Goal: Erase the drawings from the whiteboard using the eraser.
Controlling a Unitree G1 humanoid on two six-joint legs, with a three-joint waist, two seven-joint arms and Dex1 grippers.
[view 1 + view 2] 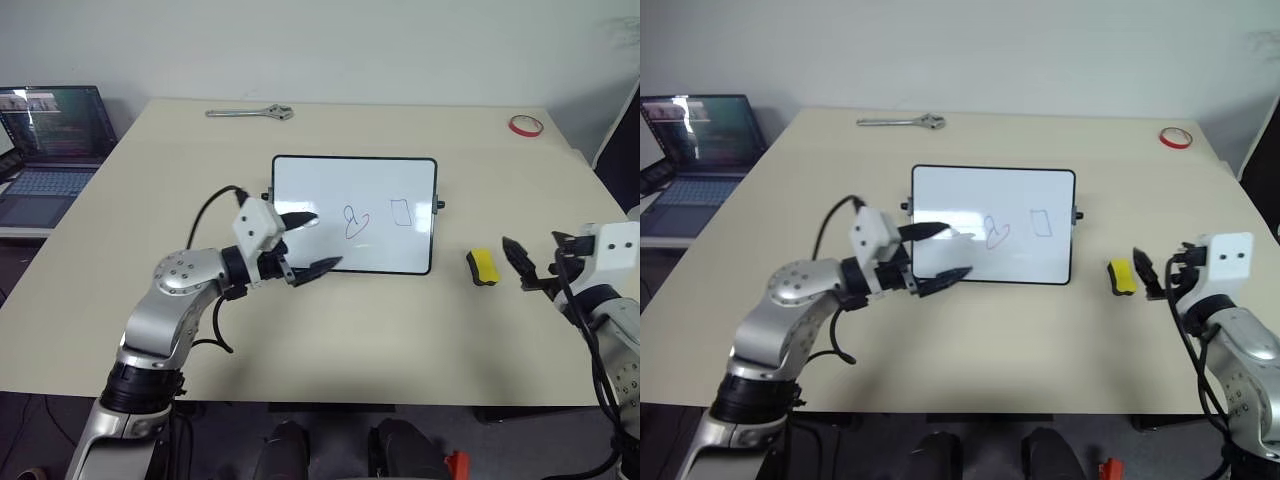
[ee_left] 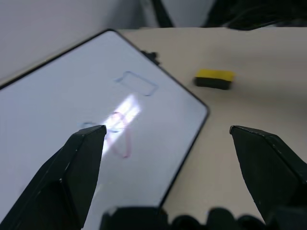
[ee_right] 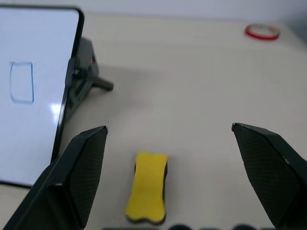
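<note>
- The tabletop (image 1: 150, 300) is a pale beige surface filling most of the head views, from the lower edge up to the wall.
- The whiteboard (image 1: 330, 190) lies at the centre of the frame, black-framed, with a small side knob (image 1: 440, 206) on its right edge. The right wrist view shows that knob as part of a dark stand bracket beside the frame, which the head views show as a mere dot.
- A laptop (image 1: 50, 140) sits open at the far left of the frame, off the tabletop's left edge.
- The left claw (image 1: 305, 243) hangs over the lower left part of the whiteboard, fingers spread wide and gripping nothing; its wrist view looks between them across the board.
- The right claw (image 1: 530, 262) is at the right of the frame, just right of the eraser, fingers released wide and empty; its wrist view has the eraser lying between and ahead of them.
- A wrench (image 1: 250, 113) lies at the upper centre-left, near the far edge.
- The eraser (image 1: 483, 267) rests on the tabletop right of the whiteboard's lower right corner, apart from it. The left wrist view shows its dark underside beneath the yellow top.
- The drawings (image 1: 356, 222) sit in the board's middle and right: a reddish loop and a rectangle outline. The left wrist view adds a faint rounded mark beside the loop.
- A red tape ring (image 1: 525, 125) lies at the upper right.
</note>
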